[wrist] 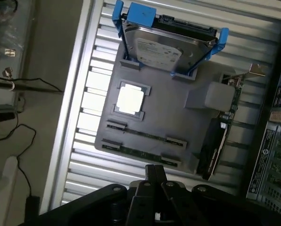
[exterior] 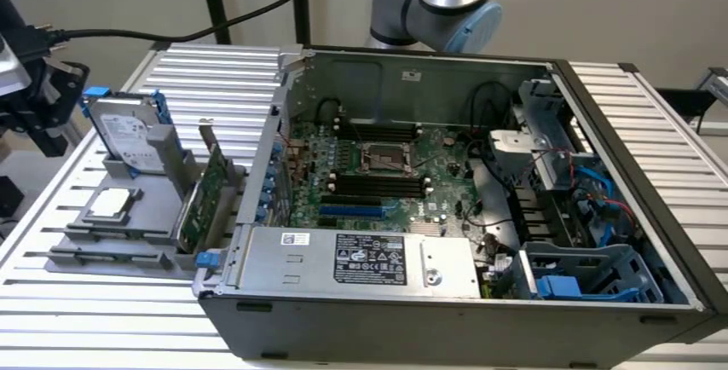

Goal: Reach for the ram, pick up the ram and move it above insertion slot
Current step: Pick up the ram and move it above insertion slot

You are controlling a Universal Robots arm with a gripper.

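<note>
Wrist view: gripper (wrist: 154,169) empty, fingers pressed together, hovering near the grey holder (wrist: 178,117). Ram (wrist: 140,154) lies flat in the groove nearest the fingertips, long axis crosswise to them. Probably a second stick (wrist: 147,134) just beyond.

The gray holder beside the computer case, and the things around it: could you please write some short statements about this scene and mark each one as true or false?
1. The end effector is shut. True.
2. The end effector holds the ram. False: the ram rests in the gray holder.
3. The hard drive stands in a blue frame on the holder. True.
4. The computer case is closed. False: it is open, and the motherboard shows inside.
5. The square chip lies inside the case. False: it lies on the holder.
</note>
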